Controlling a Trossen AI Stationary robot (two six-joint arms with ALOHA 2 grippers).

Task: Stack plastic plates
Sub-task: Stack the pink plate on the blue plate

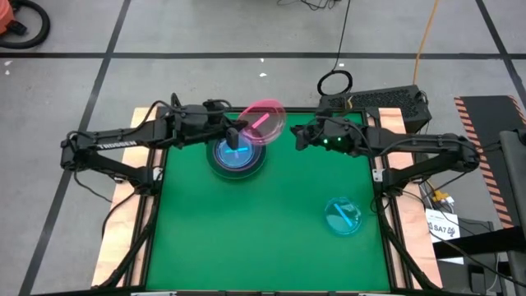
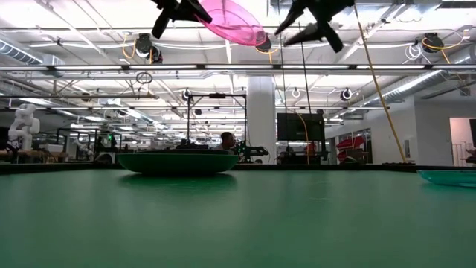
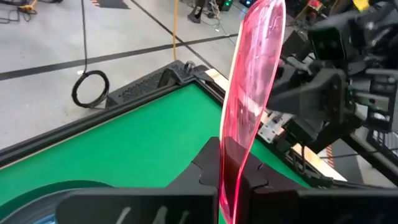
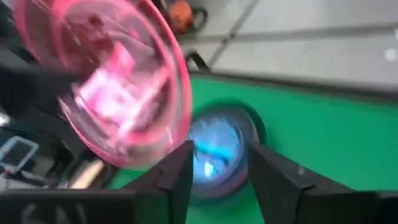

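Your left gripper (image 3: 233, 183) is clamped on the rim of the translucent pink plate (image 1: 265, 122), holding it up in the air just beside and above the dark grey plate stack (image 1: 237, 158); in the left wrist view that pink plate stands edge-on between the two fingers, pinched tight at its lower edge; in the low view it hangs high over the green table (image 1: 271, 222), tilted, well clear of the stack below; your right gripper (image 1: 301, 136) sits just past the pink plate on the side away from the stack, and its jaws stand apart with nothing between them; through its wrist view you look between the parted fingers (image 4: 177, 177) at the stack, where a translucent cyan plate (image 4: 214, 152) lies inside the dark grey one; another cyan plate (image 1: 343, 215) lies alone on the table, well apart from the stack, out toward the right arm's side; the stack itself rests flat on the mat.
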